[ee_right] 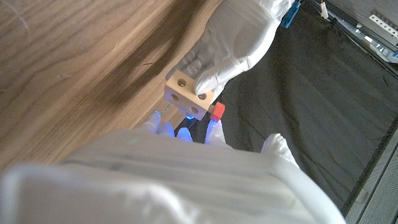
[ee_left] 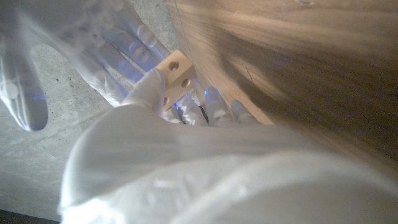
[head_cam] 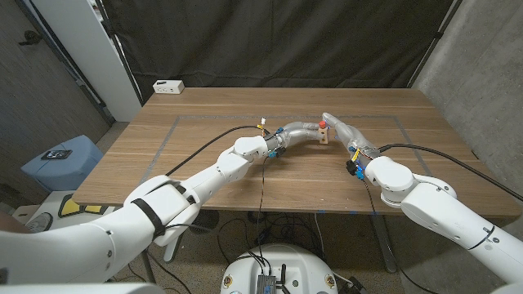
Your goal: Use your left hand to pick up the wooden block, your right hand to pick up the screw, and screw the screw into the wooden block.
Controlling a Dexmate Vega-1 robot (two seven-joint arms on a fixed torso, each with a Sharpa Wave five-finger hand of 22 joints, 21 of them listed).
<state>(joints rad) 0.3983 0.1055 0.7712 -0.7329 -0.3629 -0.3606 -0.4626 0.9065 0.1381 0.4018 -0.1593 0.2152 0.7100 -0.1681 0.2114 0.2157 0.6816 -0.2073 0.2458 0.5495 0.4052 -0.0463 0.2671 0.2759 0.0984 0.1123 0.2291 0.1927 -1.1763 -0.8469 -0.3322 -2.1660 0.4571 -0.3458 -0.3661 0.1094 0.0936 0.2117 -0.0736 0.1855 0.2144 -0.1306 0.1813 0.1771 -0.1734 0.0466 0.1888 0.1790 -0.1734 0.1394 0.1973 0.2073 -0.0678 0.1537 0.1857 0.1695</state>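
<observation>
Nearest you, both forearms come in from the bottom corners and converge over the middle of the wooden table point(head_cam: 204, 155), so the work sits between the hands where each can reach it. Your left hand point(head_cam: 296, 132) holds the wooden block point(head_cam: 324, 135) lifted clear of the tabletop; in the right wrist view its fingers point(ee_right: 211, 78) are clamped over the block's top and side, leaving two faces with drilled holes turned toward the other hand. That looks deliberate: the end with the screw is left clear. Your right hand point(head_cam: 347, 131) comes in from the opposite side, fingertips right at the block. The screw point(ee_right: 216, 112), red-headed, sits at the block's upper end, and the right fingertips point(ee_right: 183, 132) are close to it but open, so I judge it not pinched, though the actual contact is hidden behind the back of the hand. In the head view the red head shows just above the block. The tip looks seated in the block's end. Judgement: you are at the early threading step; keep the block steady and the screw square to the hole. Farther back, a small white box point(head_cam: 168, 86) rests near the table's far left corner, well apart from the work.
</observation>
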